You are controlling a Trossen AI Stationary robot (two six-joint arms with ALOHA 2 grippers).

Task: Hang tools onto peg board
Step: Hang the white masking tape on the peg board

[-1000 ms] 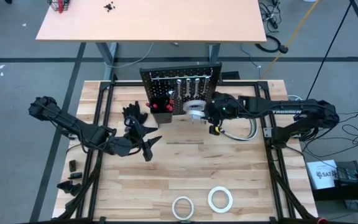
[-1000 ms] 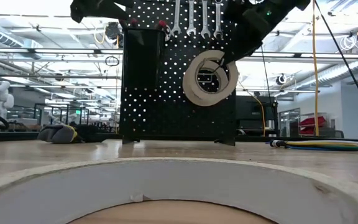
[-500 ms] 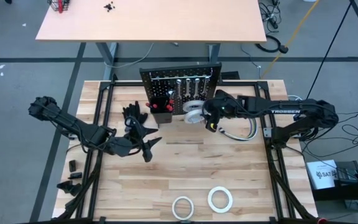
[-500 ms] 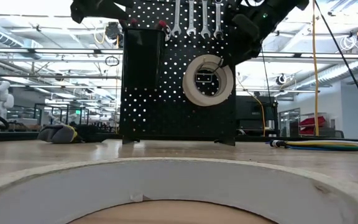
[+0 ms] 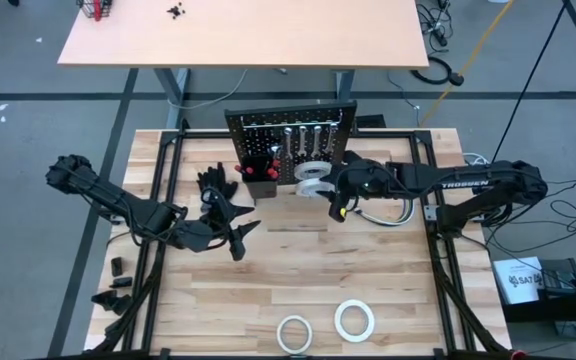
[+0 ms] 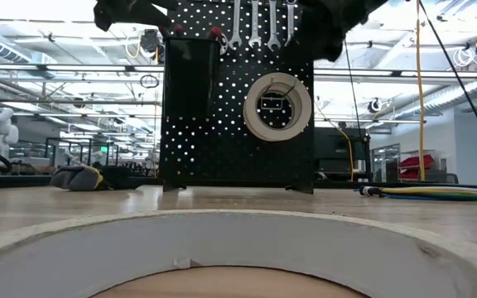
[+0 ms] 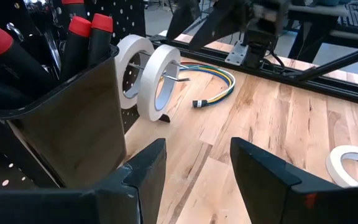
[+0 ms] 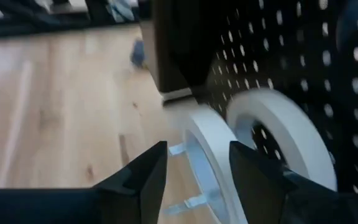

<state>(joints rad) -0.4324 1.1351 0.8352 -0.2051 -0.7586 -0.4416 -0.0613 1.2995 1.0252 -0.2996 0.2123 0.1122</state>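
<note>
The black peg board (image 5: pixel 290 140) stands upright at the table's far middle, with silver wrenches (image 6: pixel 255 25) hanging along its top. Two white tape rolls (image 7: pixel 159 79) (image 7: pixel 128 70) hang side by side by their inner rims on one hook. Beside them, a black bin (image 7: pixel 61 118) holds red-handled screwdrivers. My right gripper (image 8: pixel 194 171) is open, just in front of the nearer roll (image 8: pixel 213 155) and clear of it. My left gripper (image 5: pixel 238 235) waits open over the table, left of centre. Two more tape rolls (image 5: pixel 294 333) (image 5: pixel 354 320) lie flat near the front edge.
Black gloves (image 5: pixel 218 185) lie left of the peg board's foot. A bundle of coloured cables (image 5: pixel 383 215) lies on the table right of the board, under my right arm. Bare wood stretches between the board and the two flat rolls.
My right gripper has let go of the front tape roll and drawn back from the peg board toward the table's near edge, rolling a little. The roll, tilted a second ago, now hangs straight on the hook.
</note>
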